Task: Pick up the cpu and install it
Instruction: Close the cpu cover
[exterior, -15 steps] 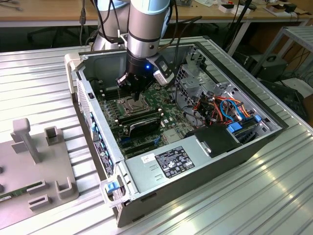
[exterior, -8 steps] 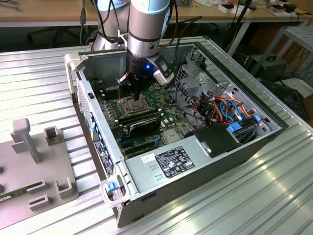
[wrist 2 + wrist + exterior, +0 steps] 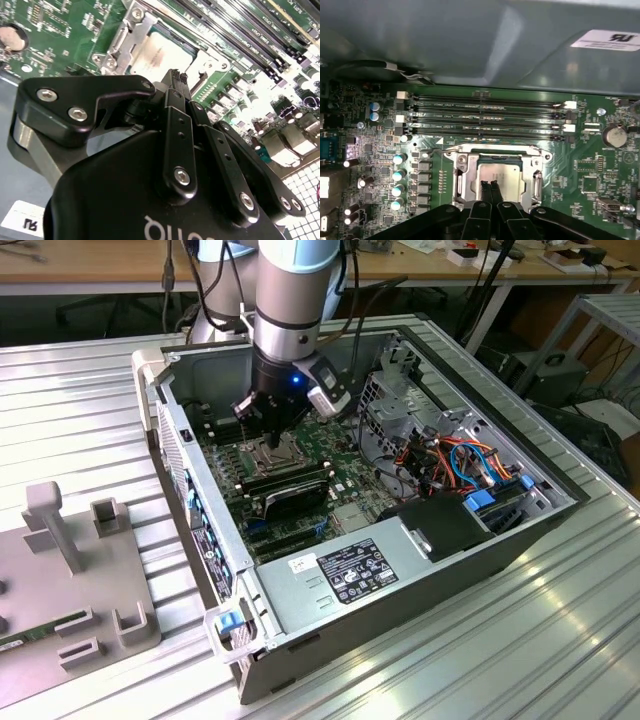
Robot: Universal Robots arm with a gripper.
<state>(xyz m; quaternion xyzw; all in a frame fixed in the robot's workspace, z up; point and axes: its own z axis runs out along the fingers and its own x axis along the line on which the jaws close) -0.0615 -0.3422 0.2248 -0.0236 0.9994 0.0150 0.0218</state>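
While in socket [image 3: 461,172], dull silver cpu [image 3: 510,175]

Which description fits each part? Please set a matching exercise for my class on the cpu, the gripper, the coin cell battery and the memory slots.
Parts
1. cpu
2. gripper
3. coin cell battery
4. memory slots

Descriptions
A. round and silver
B. long, dark, four side by side
C. fingers shut, poised over the chip
D. silver-grey square seated in the socket frame

Pairs: 1-D, 2-C, 3-A, 4-B
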